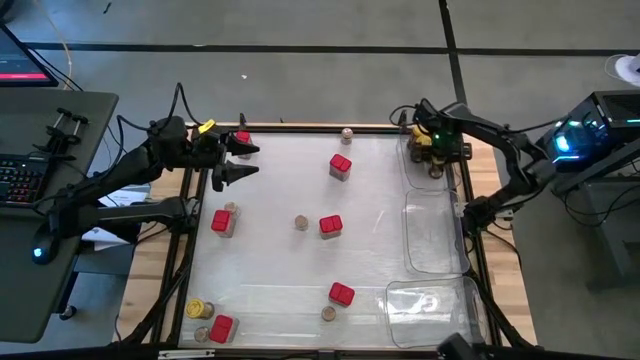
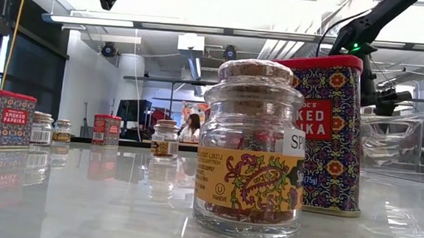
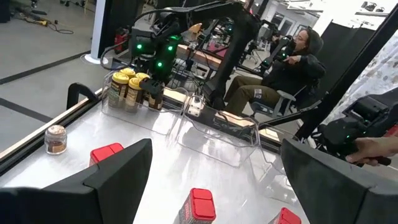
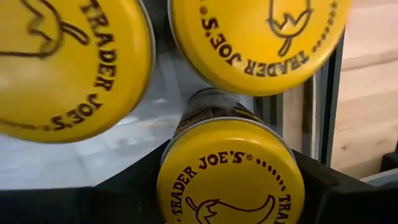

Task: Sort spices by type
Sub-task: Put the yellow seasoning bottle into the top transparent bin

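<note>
Overhead and low views share the table (image 1: 280,190); wrist views closer.

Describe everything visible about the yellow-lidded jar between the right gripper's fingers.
The yellow-lidded jar is round, with a dark labelled body and a glossy yellow lid printed with a brand name and a chili drawing. It stands upright between the right gripper fingers, inside the clear tray at the table's far right corner. Two more yellow-lidded jars stand close beside it; whether they touch cannot be told.
</note>
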Robot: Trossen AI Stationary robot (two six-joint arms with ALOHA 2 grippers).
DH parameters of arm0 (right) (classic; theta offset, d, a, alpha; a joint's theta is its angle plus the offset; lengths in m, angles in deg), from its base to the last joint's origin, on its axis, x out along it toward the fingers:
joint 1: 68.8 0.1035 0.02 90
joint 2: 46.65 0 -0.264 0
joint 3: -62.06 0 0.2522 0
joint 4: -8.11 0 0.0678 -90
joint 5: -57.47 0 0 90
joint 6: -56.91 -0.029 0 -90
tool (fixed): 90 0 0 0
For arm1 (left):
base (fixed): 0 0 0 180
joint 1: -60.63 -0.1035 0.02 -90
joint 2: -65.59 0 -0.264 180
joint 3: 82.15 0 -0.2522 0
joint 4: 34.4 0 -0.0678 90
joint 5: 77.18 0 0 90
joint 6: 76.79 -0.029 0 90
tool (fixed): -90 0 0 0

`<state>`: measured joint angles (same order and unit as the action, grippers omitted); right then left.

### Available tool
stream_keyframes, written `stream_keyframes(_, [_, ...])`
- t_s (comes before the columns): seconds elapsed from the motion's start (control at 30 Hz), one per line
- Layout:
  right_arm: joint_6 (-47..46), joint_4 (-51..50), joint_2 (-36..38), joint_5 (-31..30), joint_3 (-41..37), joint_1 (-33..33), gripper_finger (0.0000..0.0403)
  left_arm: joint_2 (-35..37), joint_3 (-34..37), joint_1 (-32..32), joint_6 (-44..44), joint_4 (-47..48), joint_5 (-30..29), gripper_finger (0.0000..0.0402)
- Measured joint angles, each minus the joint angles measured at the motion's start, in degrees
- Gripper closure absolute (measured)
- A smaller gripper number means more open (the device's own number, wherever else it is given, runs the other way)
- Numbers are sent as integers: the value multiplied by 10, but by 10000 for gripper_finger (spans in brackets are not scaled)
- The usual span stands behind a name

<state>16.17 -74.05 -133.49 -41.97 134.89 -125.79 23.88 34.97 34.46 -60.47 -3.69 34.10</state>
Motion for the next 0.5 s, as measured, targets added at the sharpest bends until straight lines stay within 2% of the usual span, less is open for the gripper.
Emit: stream_keyframes(0.5, [73, -10, -5, 2, 1, 0, 180, 0, 0, -1, 0, 0, 0, 58])
